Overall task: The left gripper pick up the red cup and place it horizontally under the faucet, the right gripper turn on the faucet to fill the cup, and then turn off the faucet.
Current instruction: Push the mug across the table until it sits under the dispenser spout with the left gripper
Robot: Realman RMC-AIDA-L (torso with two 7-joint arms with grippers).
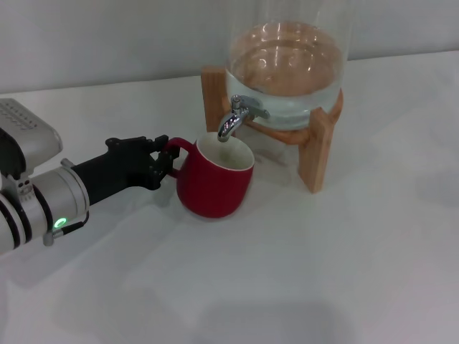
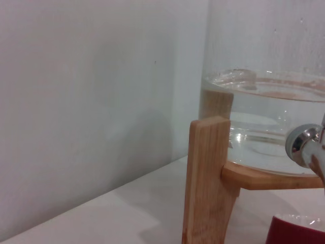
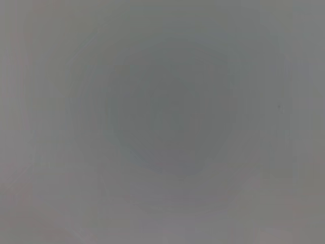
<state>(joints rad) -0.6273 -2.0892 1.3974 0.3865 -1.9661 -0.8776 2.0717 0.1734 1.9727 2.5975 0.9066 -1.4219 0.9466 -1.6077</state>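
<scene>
The red cup is held tilted over the white table, its off-white mouth directly below the chrome faucet. My left gripper reaches in from the left and is shut on the cup's loop handle. No water runs from the spout. In the left wrist view the faucet shows at the edge and a strip of the red cup sits in the corner. The right gripper is out of view; the right wrist view is a blank grey.
The glass dispenser jar, about a third full of water, rests on a wooden stand behind the cup. A grey wall runs behind the table. The jar and the stand's leg fill the right half of the left wrist view.
</scene>
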